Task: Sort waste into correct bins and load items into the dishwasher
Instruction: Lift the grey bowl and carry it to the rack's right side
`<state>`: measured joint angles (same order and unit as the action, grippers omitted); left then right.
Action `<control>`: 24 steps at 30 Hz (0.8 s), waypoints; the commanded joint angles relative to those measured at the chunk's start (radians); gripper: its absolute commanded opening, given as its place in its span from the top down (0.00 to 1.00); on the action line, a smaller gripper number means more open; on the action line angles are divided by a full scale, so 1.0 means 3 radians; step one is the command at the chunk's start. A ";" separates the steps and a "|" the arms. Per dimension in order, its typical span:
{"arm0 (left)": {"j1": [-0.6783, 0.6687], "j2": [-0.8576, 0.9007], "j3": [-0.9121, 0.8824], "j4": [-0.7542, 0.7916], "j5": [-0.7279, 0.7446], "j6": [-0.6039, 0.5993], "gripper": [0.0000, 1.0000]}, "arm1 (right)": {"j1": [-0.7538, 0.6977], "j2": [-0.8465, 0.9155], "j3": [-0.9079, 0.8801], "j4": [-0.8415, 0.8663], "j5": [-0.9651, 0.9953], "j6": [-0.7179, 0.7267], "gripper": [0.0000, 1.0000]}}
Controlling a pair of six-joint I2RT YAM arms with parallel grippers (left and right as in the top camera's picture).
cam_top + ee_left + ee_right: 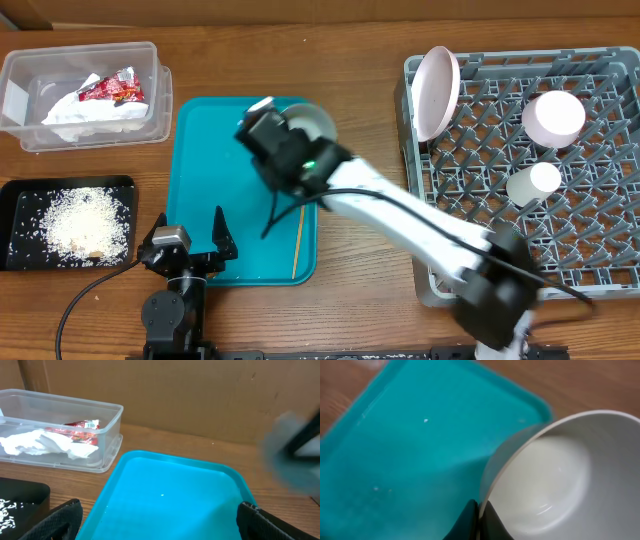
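We see the R gripper (479, 516) clamped on the bowl (555, 480) by its rim, mid-frame above the teal tray (215, 180), prob. for carrying to the rack (610, 130) at right; L gripper (190, 230) gapes idle, lower left.

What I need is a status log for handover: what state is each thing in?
bowl, held by its rim, tilted over the teal tray
right gripper, shut on the bowl
left gripper, open, empty
clear tub, holding napkins and wrapper
black tray, holding rice
dish rack, holding large plate on edge, small bowl, cup
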<state>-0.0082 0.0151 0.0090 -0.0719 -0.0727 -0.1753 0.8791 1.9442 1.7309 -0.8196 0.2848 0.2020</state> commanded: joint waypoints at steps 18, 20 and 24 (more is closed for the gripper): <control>-0.0013 -0.0031 -0.0014 0.0006 -0.0041 0.0074 0.00 | -0.2860 -0.1949 -0.0121 -0.2001 -0.0278 0.0949 0.96; -0.0013 -0.0031 -0.0014 0.0008 -0.0041 0.0074 0.00 | -0.3122 -0.2052 -0.0270 -0.1968 -0.0520 0.0841 0.96; -0.0013 -0.0031 -0.0014 0.0008 -0.0041 0.0074 0.00 | -0.3534 -0.2286 -0.0646 -0.1704 -0.0975 0.0638 0.96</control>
<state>-0.0078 0.0151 0.0090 -0.0715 -0.0727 -0.1753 -0.1135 1.3205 1.6032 -1.3716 0.1337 0.4561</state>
